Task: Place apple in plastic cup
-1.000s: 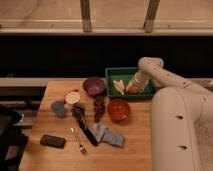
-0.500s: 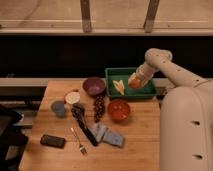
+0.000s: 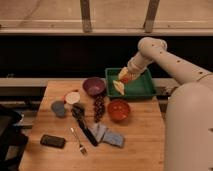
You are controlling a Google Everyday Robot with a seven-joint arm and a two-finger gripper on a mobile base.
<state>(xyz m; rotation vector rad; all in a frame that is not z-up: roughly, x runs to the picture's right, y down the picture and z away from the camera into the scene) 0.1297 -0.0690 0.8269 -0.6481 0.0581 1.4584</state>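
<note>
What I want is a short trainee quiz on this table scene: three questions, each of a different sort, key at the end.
1. True or false: the gripper hangs over the plastic cup.
2. Which thing lies nearest the plastic cup? A the cream-topped round thing; B the fork; C the red bowl.
3. Fill in: the bowl just beside the green tray, on the cup's side, is ____ in colour.
Key: 1 false: the gripper is over the green tray, with the apple at its tip, far across the table from the cup. 2 A. 3 purple: the purple bowl.
</note>
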